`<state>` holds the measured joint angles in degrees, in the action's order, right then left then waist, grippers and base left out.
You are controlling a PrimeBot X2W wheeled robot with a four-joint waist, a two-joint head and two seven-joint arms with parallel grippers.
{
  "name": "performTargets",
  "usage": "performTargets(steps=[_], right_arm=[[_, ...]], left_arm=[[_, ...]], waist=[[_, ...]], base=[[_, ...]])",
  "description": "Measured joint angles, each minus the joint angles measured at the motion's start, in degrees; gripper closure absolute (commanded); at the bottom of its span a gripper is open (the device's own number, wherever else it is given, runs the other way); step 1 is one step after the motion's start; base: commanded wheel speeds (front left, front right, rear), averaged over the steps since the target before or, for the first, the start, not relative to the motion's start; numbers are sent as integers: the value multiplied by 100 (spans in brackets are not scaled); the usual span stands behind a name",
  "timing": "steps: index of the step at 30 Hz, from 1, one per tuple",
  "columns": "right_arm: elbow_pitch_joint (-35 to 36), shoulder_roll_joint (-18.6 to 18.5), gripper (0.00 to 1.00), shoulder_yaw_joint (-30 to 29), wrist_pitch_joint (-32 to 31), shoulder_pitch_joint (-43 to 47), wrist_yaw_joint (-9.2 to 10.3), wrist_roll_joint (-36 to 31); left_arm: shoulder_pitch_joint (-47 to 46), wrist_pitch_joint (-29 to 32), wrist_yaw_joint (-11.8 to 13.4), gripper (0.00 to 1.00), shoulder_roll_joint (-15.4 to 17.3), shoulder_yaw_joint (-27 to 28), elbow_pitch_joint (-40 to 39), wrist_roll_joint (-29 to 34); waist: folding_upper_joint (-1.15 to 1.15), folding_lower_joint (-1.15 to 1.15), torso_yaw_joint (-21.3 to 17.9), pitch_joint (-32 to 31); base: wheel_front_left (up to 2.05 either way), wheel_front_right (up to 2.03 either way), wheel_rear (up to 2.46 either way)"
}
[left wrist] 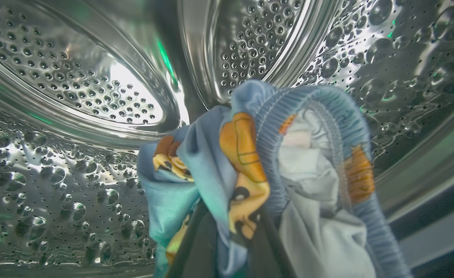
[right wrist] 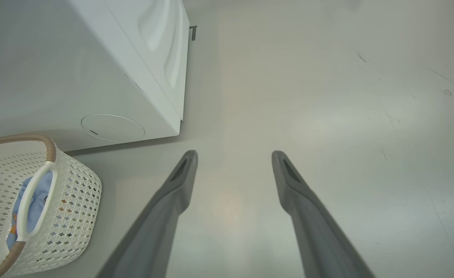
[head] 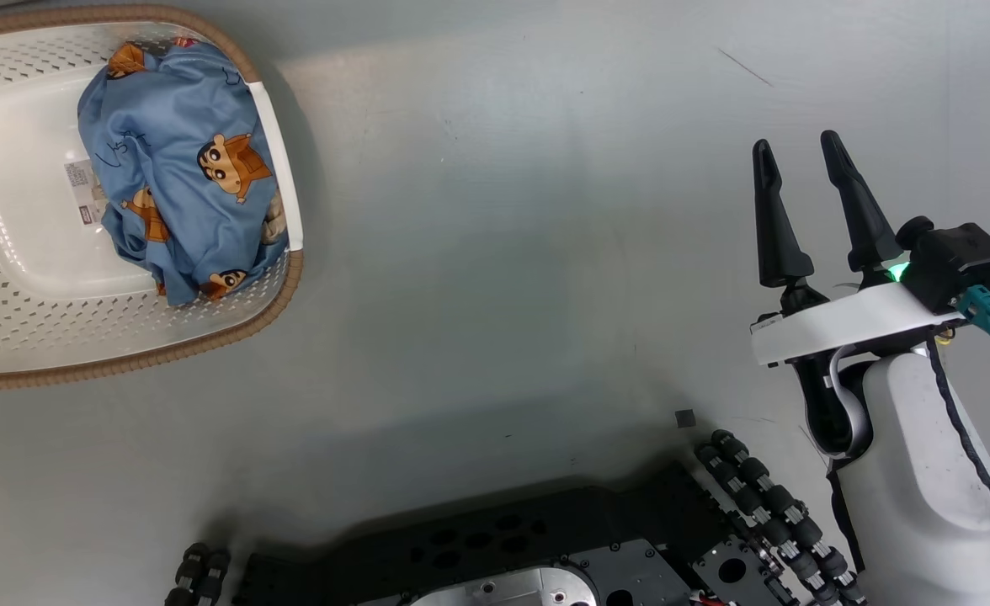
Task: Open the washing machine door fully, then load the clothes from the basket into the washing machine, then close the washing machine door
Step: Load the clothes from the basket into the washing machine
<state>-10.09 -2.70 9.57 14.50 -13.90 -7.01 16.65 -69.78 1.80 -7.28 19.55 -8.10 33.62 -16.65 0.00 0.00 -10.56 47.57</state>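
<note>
Left hand (left wrist: 231, 231): inside the washing machine's steel drum (left wrist: 76, 96), clenched on a light blue garment (left wrist: 250, 154). The cloth bunches over both dark fingers (left wrist: 196, 247). A ribbed hem loops over the top and the pale inner side faces out at the right. The fingertips are buried in the fabric, so the pinch probably sits in the printed fold at the middle; I cannot fix it closer. The garment hangs from the grip, above the dimpled, perforated drum wall.

Right hand (head: 798, 143): released, fingers spread wide with nothing between them. It hovers above bare grey floor (head: 503, 252), well apart from the basket (head: 7, 337).

The basket stands on the floor, near the front of the washing machine (right wrist: 95, 77) and just below its round flap (right wrist: 113, 127) in the right wrist view. More clothes (head: 179, 168) lie crumpled in it, light blue with cartoon figures, pushed against the wall on my right by the white handle (head: 280, 168). The rest of the basket bottom is bare apart from a sticker (head: 82, 189) partly under the cloth.
</note>
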Motion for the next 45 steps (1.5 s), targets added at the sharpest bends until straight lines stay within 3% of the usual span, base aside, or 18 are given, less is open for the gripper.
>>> performTargets(steps=[13,28,35,40,41,42,45], right_arm=[[-14,10,0,57,0,-102,0,9],[-60,10,0,36,0,-110,0,89],[-60,11,0,44,0,-115,0,142],[-100,11,0,51,0,-119,0,151],[-110,11,0,51,0,-119,0,151],[-111,13,0,56,0,-119,0,151],[-126,13,0,56,0,-121,0,151]], left_arm=[[-545,-1647,0,100,308,-77,-328,586],[-536,-1659,234,100,297,-53,-299,855],[-557,-1659,320,100,297,88,-928,916],[-477,-1658,334,100,185,152,-583,795],[-441,-1661,334,54,131,191,-445,748],[-386,-1657,334,0,92,224,-323,673],[-254,-1657,334,0,83,232,-154,645]], waist=[[0,0,8,78],[0,0,45,13],[0,0,44,11],[0,0,53,7],[0,0,56,3],[0,0,60,-1],[0,0,74,-16]], base=[[0,0,0],[0,0,0],[0,0,0],[0,0,0],[0,0,0],[0,0,0],[0,0,0]])
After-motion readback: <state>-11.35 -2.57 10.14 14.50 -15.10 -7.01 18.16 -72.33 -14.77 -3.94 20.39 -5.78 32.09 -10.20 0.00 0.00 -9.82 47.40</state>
